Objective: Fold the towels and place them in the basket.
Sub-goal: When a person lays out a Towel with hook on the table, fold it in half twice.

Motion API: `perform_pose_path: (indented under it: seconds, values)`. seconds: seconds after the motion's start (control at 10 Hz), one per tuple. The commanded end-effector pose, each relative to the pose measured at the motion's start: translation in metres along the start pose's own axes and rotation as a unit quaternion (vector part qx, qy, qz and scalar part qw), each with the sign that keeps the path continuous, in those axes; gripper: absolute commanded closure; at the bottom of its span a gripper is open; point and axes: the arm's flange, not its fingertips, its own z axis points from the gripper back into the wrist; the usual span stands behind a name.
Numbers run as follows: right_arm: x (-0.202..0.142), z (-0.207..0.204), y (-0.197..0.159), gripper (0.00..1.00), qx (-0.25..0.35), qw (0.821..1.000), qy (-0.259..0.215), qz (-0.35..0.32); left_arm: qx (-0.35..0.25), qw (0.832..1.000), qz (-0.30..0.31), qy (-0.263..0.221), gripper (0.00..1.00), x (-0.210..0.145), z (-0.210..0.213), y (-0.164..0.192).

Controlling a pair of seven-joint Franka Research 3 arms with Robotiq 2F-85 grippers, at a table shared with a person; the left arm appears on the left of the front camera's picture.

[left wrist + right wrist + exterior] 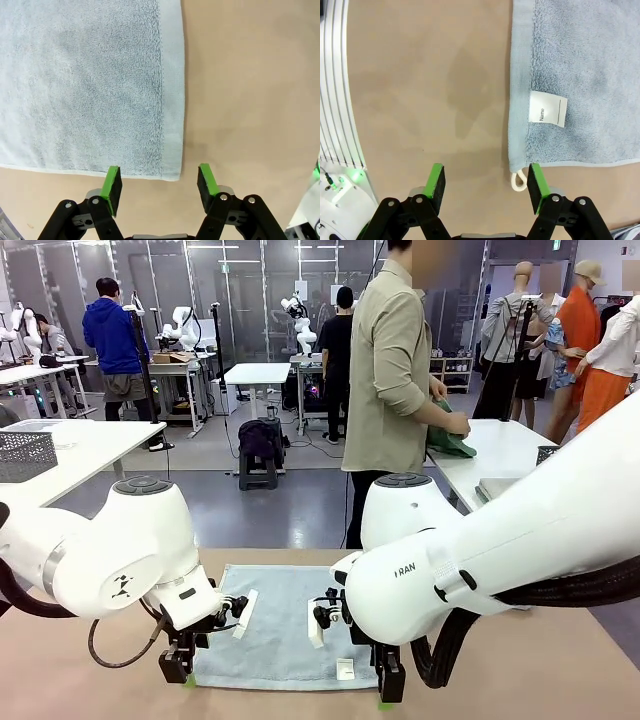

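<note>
**Two spread grippers set at the near corners of one flat towel [280, 625]**

One light blue-grey towel is seen laid flat on the tan table [560, 680], at 6 o'clock in the front view, between the two arms. The left gripper [178, 665] is pointed down at its 7 o'clock corner, the right gripper [388, 685] at its 5 o'clock corner.

In the left wrist view the jaws are held wide apart and nothing is pinched. A corner of the towel is seen in the gap between the green pads [112, 187], with the rest of the cloth spread toward 11 o'clock.

In the right wrist view the jaws are likewise spread, with nothing gripped. A white loop [519, 180] at the towel's corner is seen just beside the pad at 5 o'clock, and a white label [547, 108] printed "Name" is sewn by the hem toward 3 o'clock. Whether any pad touches the table cannot be told.

At 12 o'clock beyond the table, a person [390, 370] is turned toward a white table, and a dark green cloth [450, 440] is held in the hands
</note>
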Motion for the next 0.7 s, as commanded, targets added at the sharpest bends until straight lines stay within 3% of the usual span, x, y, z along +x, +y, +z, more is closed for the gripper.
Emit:
perform_pose_path:
  seconds: [0.0, 0.6]
  values:
    - [0.001, 0.0, 0.001, 0.17, 0.0, 1.0, 0.0, 0.001, 0.0, 1.0, 0.0, 0.0, 0.22, 0.0, 0.0, 0.0]
    - [0.0, -0.011, -0.004, 0.17, -0.024, 0.999, 0.028, -0.018, -0.002, 1.0, 0.02, 0.011, 0.22, -0.006, -0.01, -0.008]
